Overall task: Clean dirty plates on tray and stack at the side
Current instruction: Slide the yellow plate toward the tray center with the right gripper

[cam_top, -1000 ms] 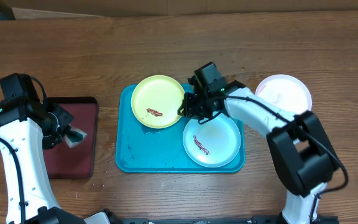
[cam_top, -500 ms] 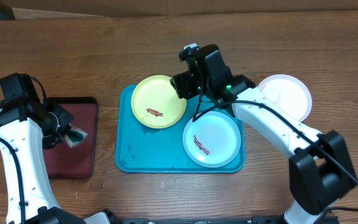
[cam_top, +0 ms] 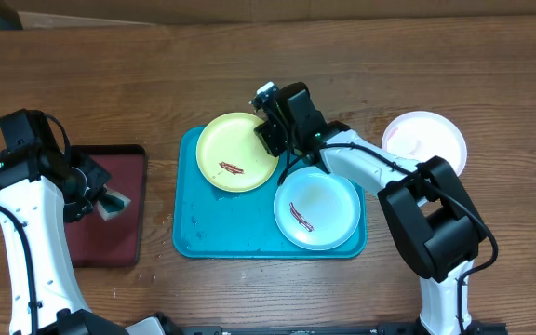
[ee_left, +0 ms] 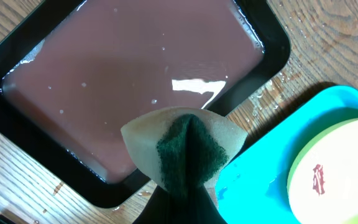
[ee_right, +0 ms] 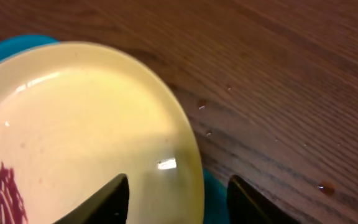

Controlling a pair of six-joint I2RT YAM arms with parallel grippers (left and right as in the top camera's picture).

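One wooden table [cam_top: 110,74] carries two trays. The larger, the turquoise tray [cam_top: 221,237], lies at the centre. The smaller maroon tray [cam_top: 119,237], with a black rim and a glossy wet bottom, lies just to its left, a strip of wood between them.

There are three plates. Two sit side by side on the turquoise tray, each with one red-brown smear: the yellow-green plate [cam_top: 226,144] at the far left, overhanging the far rim, and the mint-rimmed plate [cam_top: 328,209] at the near right. The white plate [cam_top: 431,140] rests on the wood to the right, off the tray.

There are two grippers. The right gripper [ee_right: 179,205] has its jaws spread, astride the yellow-green plate's far-right rim. The left gripper [cam_top: 103,198] hangs over the maroon tray, its jaws pinching the one dark-green sponge [ee_left: 188,155].
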